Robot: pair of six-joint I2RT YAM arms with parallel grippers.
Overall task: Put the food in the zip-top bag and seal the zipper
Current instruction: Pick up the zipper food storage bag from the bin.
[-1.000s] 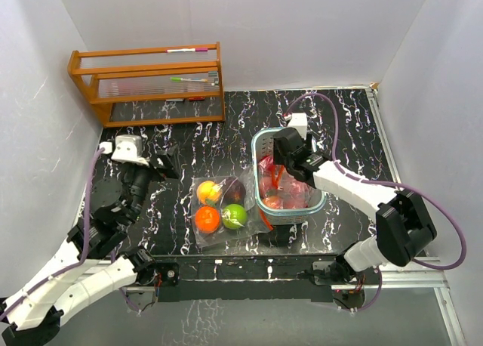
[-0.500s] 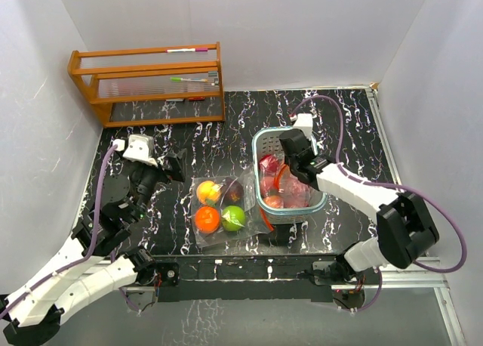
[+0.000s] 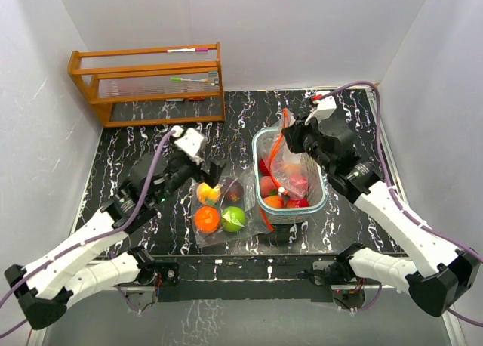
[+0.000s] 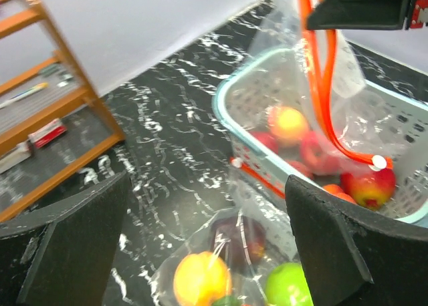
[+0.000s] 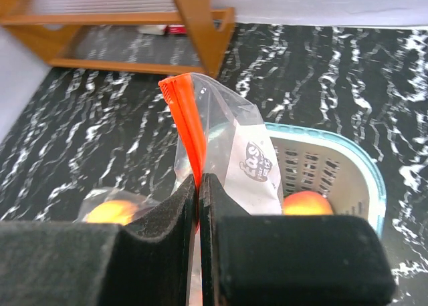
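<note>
Fruits [image 3: 269, 185] partly behind bag [image 3: 289, 156] plastic

Lab booth: white walls [image 3: 302, 29], marbled table [image 3: 241, 119]

Wooden rack [image 3: 147, 85] (pens [image 3: 189, 79] on it) at back left — pale-blue basket [image 3: 293, 213] on black marbled table [image 3: 249, 108].

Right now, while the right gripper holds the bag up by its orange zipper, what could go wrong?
1. The right gripper pinches only the orange zipper, so the bag might slip free.
2. The bag's lower end hangs in the basket; a pull upward could drag fruit out.
3. The open left gripper hovers high above the second bag of fruit and might nudge it if lowered.
</note>
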